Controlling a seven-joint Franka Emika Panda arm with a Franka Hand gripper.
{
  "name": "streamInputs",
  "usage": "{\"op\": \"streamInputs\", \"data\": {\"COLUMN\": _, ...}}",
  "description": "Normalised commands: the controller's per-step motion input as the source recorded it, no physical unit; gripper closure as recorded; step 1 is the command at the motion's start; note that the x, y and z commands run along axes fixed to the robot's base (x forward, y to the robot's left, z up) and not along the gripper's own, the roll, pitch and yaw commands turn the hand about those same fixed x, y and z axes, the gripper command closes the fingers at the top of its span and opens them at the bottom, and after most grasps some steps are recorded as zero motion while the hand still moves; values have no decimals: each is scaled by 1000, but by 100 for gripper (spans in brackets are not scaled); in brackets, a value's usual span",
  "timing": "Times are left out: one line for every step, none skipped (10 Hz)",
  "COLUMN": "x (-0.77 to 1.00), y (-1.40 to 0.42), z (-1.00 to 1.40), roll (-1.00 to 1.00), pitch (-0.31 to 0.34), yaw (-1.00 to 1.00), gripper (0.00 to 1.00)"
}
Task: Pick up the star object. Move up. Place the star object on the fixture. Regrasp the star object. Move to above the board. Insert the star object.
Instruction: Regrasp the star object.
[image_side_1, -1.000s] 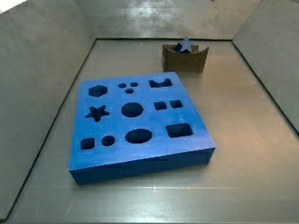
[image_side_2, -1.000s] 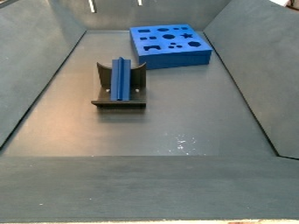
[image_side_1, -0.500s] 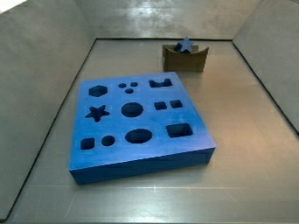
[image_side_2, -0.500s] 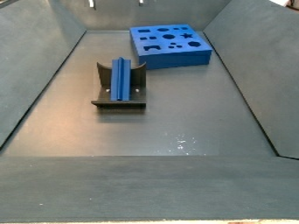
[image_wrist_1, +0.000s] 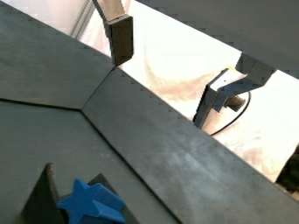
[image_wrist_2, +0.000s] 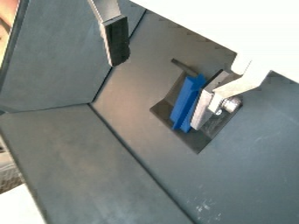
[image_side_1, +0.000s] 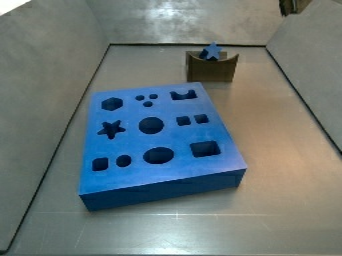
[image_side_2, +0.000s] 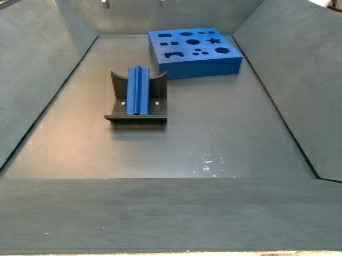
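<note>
Grey walled bin, matte floor. We record the star object (image_side_2: 139, 89) lying in the notch of the fixture (image_side_2: 136, 117), well below and apart from the tool (image_wrist_2: 170, 65), which hangs high above with fingers (image_wrist_2: 115, 39) spread wide, holding and touching nothing. We note the peg's long axis horizontal, running near to far in a side view. The board (image_side_1: 158, 140) sits apart.

The claw (image_wrist_2: 176, 66) hangs high above the bin with its two silver fingers (image_wrist_1: 121, 35) spread wide apart and nothing between them. In a side view only its tip (image_side_1: 290, 6) shows at the upper edge.
</note>
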Motion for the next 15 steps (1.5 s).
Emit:
{"op": "streamInputs", "data": {"x": 92, "y": -34, "z": -10, "roll": 274, "pitch": 121, "yaw": 95, "gripper": 0}}
{"op": "streamInputs", "data": {"x": 84, "y": -34, "z": -10, "roll": 227, "pitch": 113, "yaw": 111, "gripper": 0}}
{"op": "streamInputs", "data": {"x": 33, "y": 72, "z": -1000, "roll": 230, "pitch": 101, "yaw": 83, "gripper": 0}}
{"op": "streamInputs", "data": {"x": 38, "y": 72, "z": -1000, "roll": 210, "pitch": 80, "yaw": 102, "gripper": 0}}
{"op": "streamInputs", "data": {"x": 46, "y": 63, "z": -1000, "roll": 181, "pitch": 55, "yaw": 121, "gripper": 0}}
{"op": "streamInputs", "data": {"x": 53, "y": 58, "z": -1000, "roll": 155, "pitch": 38, "yaw": 128, "gripper": 0}}
{"op": "streamInputs", "data": {"x": 66, "y": 54, "z": -1000, "roll": 106, "pitch": 10, "yaw": 128, "gripper": 0}}
{"op": "streamInputs", "data": {"x": 75, "y": 53, "z": -1000, "roll": 88, "pitch": -19, "yaw": 124, "gripper": 0}}
{"op": "streamInputs", "data": {"x": 85, "y": 48, "z": -1000, "roll": 74, "pitch": -53, "yaw": 109, "gripper": 0}}
{"op": "streamInputs", "data": {"x": 93, "y": 45, "z": -1000, "roll": 73, "pitch": -74, "yaw": 94, "gripper": 0}}
{"op": "streamInputs", "data": {"x": 104, "y": 38, "z": -1000, "roll": 77, "pitch": -88, "yaw": 67, "gripper": 0}}
{"op": "streamInputs", "data": {"x": 114, "y": 35, "z": -1000, "roll": 76, "pitch": -89, "yaw": 45, "gripper": 0}}
{"op": "streamInputs", "data": {"x": 118, "y": 25, "z": -971, "roll": 75, "pitch": -82, "yaw": 20, "gripper": 0}}
{"op": "streamInputs", "data": {"x": 112, "y": 20, "z": -880, "roll": 72, "pitch": -83, "yaw": 9, "gripper": 0}}
{"op": "streamInputs", "data": {"x": 89, "y": 14, "z": -698, "roll": 70, "pitch": -70, "yaw": -6, "gripper": 0}}
